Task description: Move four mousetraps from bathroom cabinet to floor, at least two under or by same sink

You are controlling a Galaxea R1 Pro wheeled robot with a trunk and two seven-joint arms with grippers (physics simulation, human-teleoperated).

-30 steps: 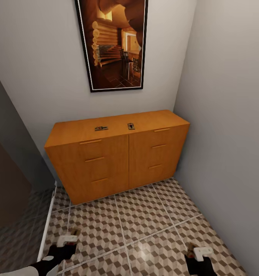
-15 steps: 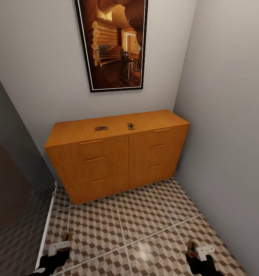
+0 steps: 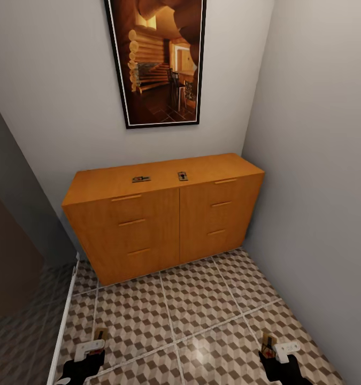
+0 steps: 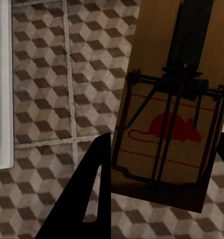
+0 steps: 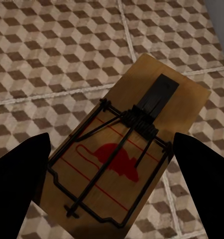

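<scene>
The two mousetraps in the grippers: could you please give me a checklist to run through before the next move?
1. Left gripper grips a mousetrap: ok.
2. Right gripper grips a second mousetrap: ok, trap sits between the fingers.
3. Both held traps hang over the cube-pattern bathroom floor: ok.
4. Two traps lie on the cabinet top: not ok, they must come down.
5. Sink nearby for placement: cannot tell.
</scene>
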